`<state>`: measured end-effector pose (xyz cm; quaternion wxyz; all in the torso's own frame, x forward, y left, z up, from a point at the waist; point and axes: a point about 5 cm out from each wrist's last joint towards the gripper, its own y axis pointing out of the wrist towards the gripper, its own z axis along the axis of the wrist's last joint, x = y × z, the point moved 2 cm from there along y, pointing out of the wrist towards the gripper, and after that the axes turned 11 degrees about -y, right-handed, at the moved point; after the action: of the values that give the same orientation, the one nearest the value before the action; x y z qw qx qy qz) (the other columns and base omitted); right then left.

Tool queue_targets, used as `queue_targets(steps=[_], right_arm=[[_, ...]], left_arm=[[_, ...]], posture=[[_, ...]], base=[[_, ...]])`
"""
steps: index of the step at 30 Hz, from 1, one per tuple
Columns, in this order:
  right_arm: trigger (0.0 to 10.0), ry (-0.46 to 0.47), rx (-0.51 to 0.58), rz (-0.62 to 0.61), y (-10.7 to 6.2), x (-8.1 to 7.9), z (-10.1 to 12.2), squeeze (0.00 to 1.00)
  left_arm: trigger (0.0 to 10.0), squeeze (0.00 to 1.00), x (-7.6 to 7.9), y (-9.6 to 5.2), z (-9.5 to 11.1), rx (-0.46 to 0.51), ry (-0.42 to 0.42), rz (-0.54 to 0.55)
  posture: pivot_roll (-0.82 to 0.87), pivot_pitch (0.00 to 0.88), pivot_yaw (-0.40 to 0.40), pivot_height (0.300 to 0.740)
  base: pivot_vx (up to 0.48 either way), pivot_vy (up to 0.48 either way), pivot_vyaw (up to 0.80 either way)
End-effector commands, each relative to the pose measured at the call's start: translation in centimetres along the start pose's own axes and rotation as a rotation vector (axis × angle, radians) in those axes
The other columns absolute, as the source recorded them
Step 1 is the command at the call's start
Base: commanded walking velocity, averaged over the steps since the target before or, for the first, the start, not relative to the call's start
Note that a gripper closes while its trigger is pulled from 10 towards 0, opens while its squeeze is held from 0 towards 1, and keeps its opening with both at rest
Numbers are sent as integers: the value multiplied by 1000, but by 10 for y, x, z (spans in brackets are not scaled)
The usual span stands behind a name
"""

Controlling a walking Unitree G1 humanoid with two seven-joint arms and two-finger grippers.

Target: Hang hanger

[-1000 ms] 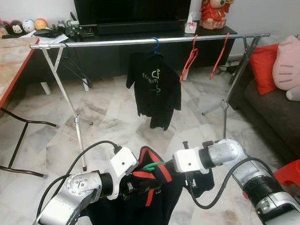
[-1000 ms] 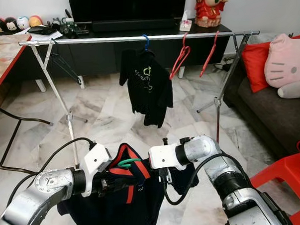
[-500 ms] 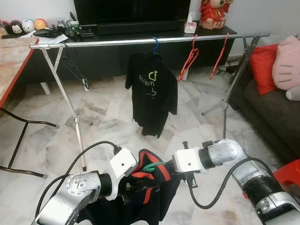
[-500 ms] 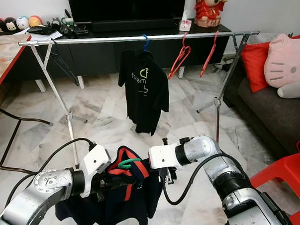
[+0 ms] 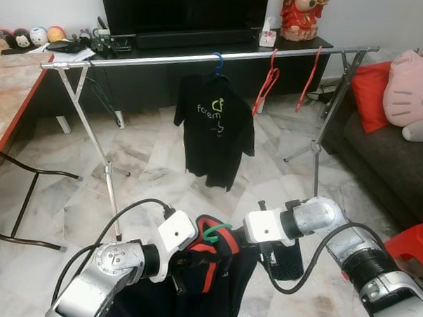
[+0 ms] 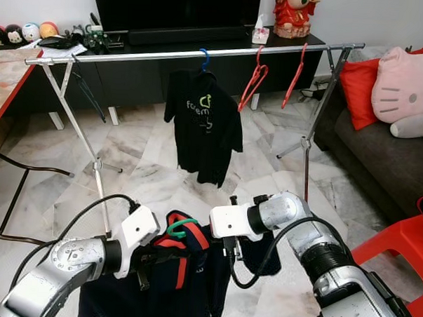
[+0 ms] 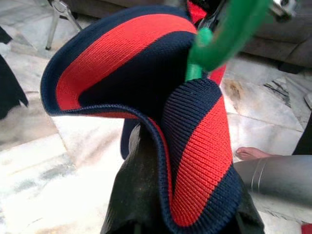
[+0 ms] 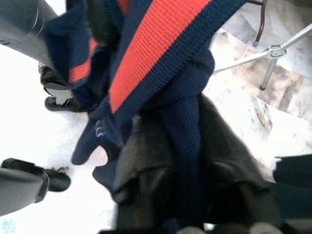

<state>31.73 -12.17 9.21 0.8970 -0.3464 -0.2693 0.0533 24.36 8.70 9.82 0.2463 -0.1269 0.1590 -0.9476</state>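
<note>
Here, green hanger [image 5: 214, 232] in navy shirt [image 5: 213, 285], between both tools.

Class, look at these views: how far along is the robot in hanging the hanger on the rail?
Done: a green hanger already sits inside the navy and red shirt. In hand: the left gripper and the right gripper hold that shirt low, well short of the silver rail. Left: raising it and hooking it onto the rail, where a black T-shirt and two red hangers already hang.
</note>
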Motion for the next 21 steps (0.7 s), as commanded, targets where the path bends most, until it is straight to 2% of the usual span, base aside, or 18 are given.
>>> queue_targets(steps=[1, 12, 21], right_arm=[[10000, -28, 48, -32, -1, 10, 11, 1000], [10000, -24, 43, -32, -2, 10, 11, 1000], [10000, -11, 25, 10, -9, 9, 7, 1000]], left_arm=[[0, 0, 0, 1, -1, -9, 6, 2], [0, 0, -2, 1, -4, -17, 18, 25], [0, 0, -21, -1, -13, -96, 130, 150]], posture=[[-127, 0, 18, 740], [-127, 0, 18, 740], [-128, 0, 18, 740]], base=[[0, 0, 0], [0, 0, 0], [0, 0, 0]])
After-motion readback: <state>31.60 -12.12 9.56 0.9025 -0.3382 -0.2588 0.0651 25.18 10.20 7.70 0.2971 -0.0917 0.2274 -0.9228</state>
